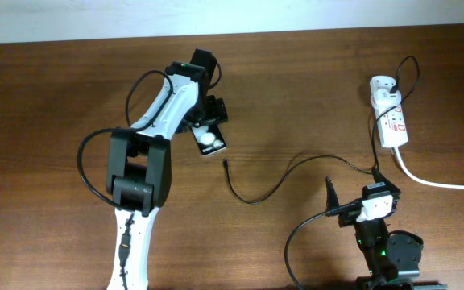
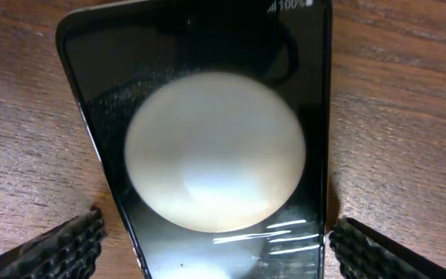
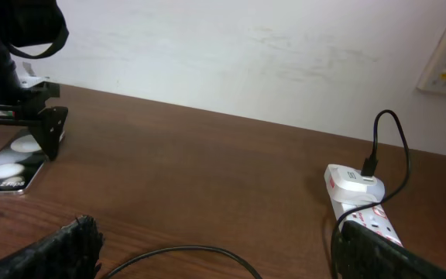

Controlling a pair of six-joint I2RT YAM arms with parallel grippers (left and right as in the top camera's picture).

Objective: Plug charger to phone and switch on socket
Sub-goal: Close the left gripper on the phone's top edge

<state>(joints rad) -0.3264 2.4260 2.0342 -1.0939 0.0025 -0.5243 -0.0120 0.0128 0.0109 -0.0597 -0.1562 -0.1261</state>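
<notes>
The phone point(image 1: 211, 143) lies flat on the table, its glossy screen showing white round spots; it fills the left wrist view point(image 2: 207, 155) and shows far left in the right wrist view point(image 3: 5, 172). My left gripper point(image 1: 208, 122) is open and straddles the phone point(image 2: 223, 260), with small gaps on both sides. The charger cable point(image 1: 252, 199) lies loose, its connector tip point(image 1: 225, 163) just right of the phone. Its white adapter point(image 1: 381, 84) sits in the socket point(image 1: 393, 122). My right gripper point(image 1: 353, 185) is open and empty over the cable point(image 3: 184, 252).
The socket's thick white cord point(image 1: 441, 184) runs off to the right edge. In the right wrist view the socket point(image 3: 366, 221) lies by my right finger, with a white wall behind the table.
</notes>
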